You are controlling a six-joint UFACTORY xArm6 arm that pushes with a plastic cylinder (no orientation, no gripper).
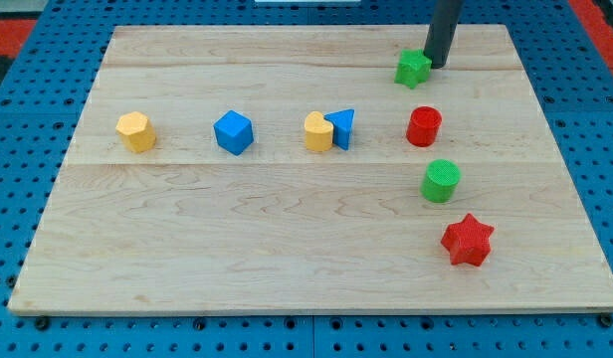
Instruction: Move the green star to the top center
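You see a wood board (287,249) lying on a blue sheet full of holes (18,109). The green star (412,68) sits near the view's top, right of the middle. My tip (437,66) is a plain rod with nothing to open or shut; it stands just beside the star on its right, touching or nearly so. Below the star come a red round block (424,126), a green round block (441,181) and a red star (468,240). In a row to the left sit a blue triangle (342,127) touching a yellow block (317,131), a blue cube (233,132) and another yellow block (135,131).
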